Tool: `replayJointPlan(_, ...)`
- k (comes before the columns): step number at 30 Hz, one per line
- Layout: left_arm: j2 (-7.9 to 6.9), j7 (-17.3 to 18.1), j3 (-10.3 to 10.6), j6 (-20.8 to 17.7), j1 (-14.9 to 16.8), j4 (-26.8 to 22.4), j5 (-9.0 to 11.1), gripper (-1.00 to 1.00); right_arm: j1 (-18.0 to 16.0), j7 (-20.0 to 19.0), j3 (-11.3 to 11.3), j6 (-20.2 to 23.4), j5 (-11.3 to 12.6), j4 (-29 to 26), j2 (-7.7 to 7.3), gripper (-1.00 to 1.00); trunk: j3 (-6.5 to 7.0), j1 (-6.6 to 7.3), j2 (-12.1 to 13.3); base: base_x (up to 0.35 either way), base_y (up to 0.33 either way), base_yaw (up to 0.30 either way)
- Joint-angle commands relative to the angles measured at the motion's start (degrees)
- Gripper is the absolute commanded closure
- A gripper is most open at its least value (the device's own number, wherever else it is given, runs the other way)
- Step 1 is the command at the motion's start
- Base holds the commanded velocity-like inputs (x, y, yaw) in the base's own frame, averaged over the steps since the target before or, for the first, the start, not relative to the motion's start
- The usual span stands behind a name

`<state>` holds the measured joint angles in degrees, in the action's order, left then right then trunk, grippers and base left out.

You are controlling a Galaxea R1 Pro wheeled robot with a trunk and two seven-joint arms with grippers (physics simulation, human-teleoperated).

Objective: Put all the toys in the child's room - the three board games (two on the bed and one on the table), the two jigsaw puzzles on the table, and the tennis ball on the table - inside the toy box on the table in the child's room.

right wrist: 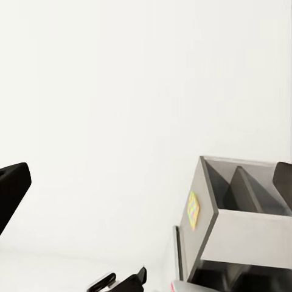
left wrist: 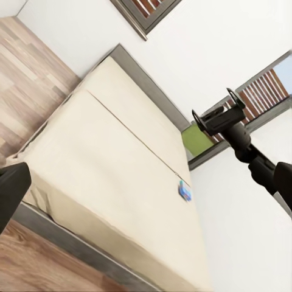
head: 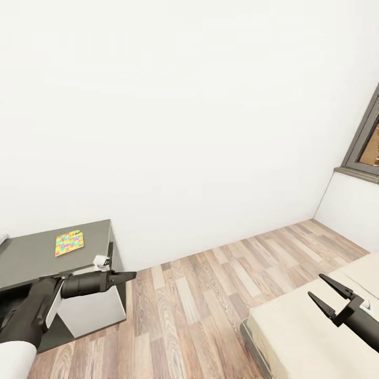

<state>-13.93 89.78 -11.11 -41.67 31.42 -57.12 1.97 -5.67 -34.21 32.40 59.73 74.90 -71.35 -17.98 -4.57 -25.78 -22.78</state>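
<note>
Right, we're mid-room, with one jigsaw puzzle [head: 69, 243] lying flat on the dark grey worktop [head: 31, 258], close to its back edge and toward the corner nearest the open floor. It's a thin squarish slab, speckled yellow, pink, green and blue. We'd judge it light and fairly stiff, but made of interlocking pieces, so it may flex or come apart; best to nip it across an edge after sliding it to the worktop's rim. Our left gripper [head: 126, 276] hangs beyond the front edge, its jaws wide open and empty. Our right gripper [head: 329, 296] hovers over the bed [head: 295, 337], jaws spread wide, holding nothing. On the mattress, near the far edge, lies a small blue board game [left wrist: 185, 191].
</note>
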Motion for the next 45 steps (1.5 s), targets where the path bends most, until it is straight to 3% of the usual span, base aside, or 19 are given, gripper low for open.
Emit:
replayJointPlan(1, 0.0, 0.22, 0.01, -0.61, 0.05, -0.01, -0.03, -1.0, -0.06, -0.42, 0.38, 0.27, -0.48, 0.07, 0.07, -1.0, -0.13, 0.0, -0.14, -0.318, 0.0, 0.0)
replayJointPlan(18, 0.03, 0.22, 0.03, -0.6, 0.05, -0.01, -0.04, -1.0, -0.04, -0.59, 1.6, 0.27, -1.06, 0.37, 0.38, -1.0, -0.06, 0.0, -0.14, -0.282, -0.134, -0.149)
replayJointPlan(45, 0.04, 0.22, 0.04, -0.68, 0.05, -0.01, -0.31, -1.0, -0.05, -0.59, 1.62, 0.27, -1.16, 0.77, 0.32, -1.0, -0.06, 0.0, -0.14, -0.097, -0.044, -0.276)
